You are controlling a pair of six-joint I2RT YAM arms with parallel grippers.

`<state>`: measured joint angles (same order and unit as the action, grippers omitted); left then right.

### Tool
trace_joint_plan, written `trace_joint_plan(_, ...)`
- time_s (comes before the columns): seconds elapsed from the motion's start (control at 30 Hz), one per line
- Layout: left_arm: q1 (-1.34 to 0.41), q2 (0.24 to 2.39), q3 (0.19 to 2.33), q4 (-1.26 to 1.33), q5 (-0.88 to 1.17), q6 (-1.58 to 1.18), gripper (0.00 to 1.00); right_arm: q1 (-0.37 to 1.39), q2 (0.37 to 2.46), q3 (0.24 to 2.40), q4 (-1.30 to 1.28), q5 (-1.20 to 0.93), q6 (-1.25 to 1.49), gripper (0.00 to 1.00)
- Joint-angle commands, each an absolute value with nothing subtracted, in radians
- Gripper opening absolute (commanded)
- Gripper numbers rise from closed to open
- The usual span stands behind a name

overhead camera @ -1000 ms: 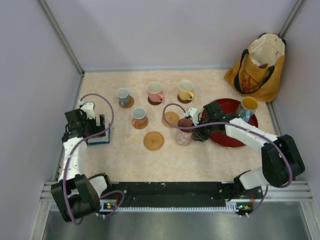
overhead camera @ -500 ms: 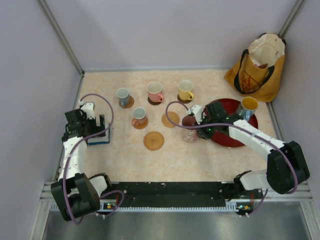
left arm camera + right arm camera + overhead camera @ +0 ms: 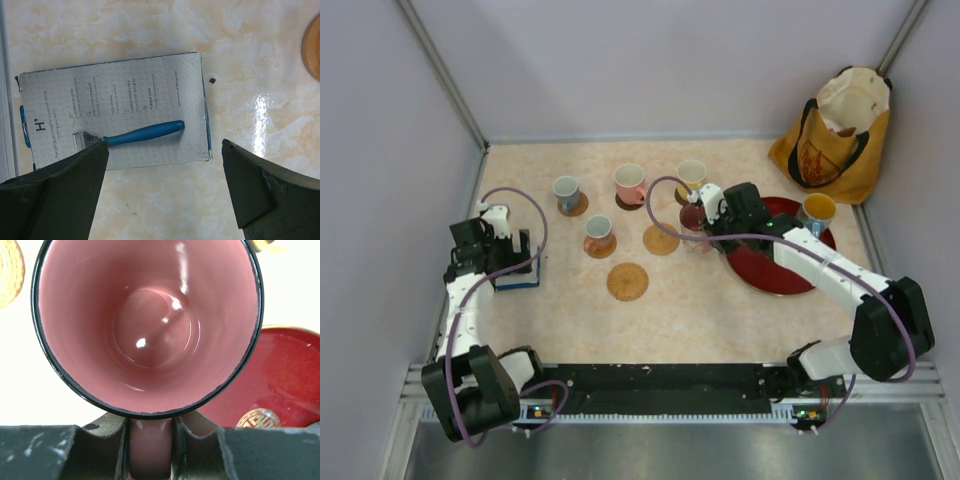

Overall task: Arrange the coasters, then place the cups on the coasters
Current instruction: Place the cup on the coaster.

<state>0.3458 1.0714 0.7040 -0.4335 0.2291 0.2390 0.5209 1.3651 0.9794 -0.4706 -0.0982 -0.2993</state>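
My right gripper [image 3: 704, 216] [image 3: 151, 450] is shut on the handle of a pink cup [image 3: 693, 217] [image 3: 150, 325], holding it just right of a bare tan coaster [image 3: 661, 239] [image 3: 7, 270] and in front of the yellow cup [image 3: 692, 175]. A second bare tan coaster [image 3: 628, 281] lies nearer the front. Another pink cup [image 3: 630, 183] and the yellow cup stand on dark coasters; two blue-grey cups stand on brown ones. The blue cup with yellow inside [image 3: 817, 212] stands on the red tray [image 3: 770, 268]. My left gripper [image 3: 510, 262] [image 3: 162, 165] hangs open over a razor box [image 3: 115, 110].
A yellow-orange bag [image 3: 835, 135] stands in the back right corner. The red tray [image 3: 285, 375] lies directly right of the held cup. The razor box [image 3: 518, 275] lies by the left wall. The edge of a coaster [image 3: 312, 50] shows at the right of the left wrist view.
My right gripper has carried the pink cup away from the front, from beside the tray's near-left rim to a spot in front of the yellow cup. The left arm has not moved.
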Motion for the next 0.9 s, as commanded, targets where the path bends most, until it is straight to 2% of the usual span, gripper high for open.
trace_joint_plan(0.0, 0.353, 1.074, 0.729, -0.426, 0.273, 0.259, 0.99, 0.532, 1.377, 1.097, -0.279, -0.084, -0.233, 0.0)
trace_joint_plan(0.2, 0.353, 1.06, 0.772, -0.469, 0.291, 0.275, 0.99, 0.561, 1.427, 1.147, -0.253, -0.097, -0.212, 0.0)
trace_joint_plan(0.5, 0.353, 0.97, 0.666, -0.344, 0.196, 0.221, 0.99, 0.624, 1.471, 1.16, -0.166, -0.083, -0.201, 0.0)
trace_joint_plan(0.87, 0.354, 0.986, 0.66, -0.347, 0.224, 0.219, 0.99, 0.646, 1.555, 1.129, -0.034, -0.063, -0.149, 0.0)
